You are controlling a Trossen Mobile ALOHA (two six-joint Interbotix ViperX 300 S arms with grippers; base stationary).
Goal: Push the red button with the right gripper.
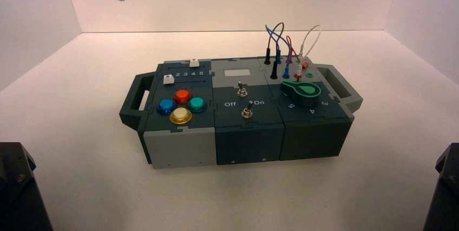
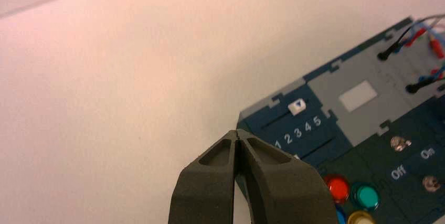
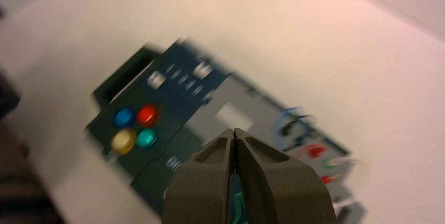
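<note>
Sitting untouched at the box's (image 1: 178, 150) left end: red button (image 1: 183, 96), rearmost of four domes, blue (image 1: 165, 106), green (image 1: 197, 104) and yellow (image 1: 181, 115) around it; right gripper (image 3: 234, 130) fingers pressed together, holding nothing, high above the wired right end, button well leftward and below; left gripper (image 2: 239, 135) likewise pinched empty, parked nearer; both cut off overhead.

Red button (image 1: 183, 96) sits open from above, nothing over it. Tight neighbours: blue button (image 1: 165, 106), green button (image 1: 196, 104), yellow button (image 1: 181, 115) all just beside it. White slider caps (image 1: 168, 79) near, behind it. Wires (image 1: 281, 41) stand up well apart, on box's far right. Right claw (image 3: 234, 131), tips together, high above the box; left claw (image 2: 239, 134) likewise.
</note>
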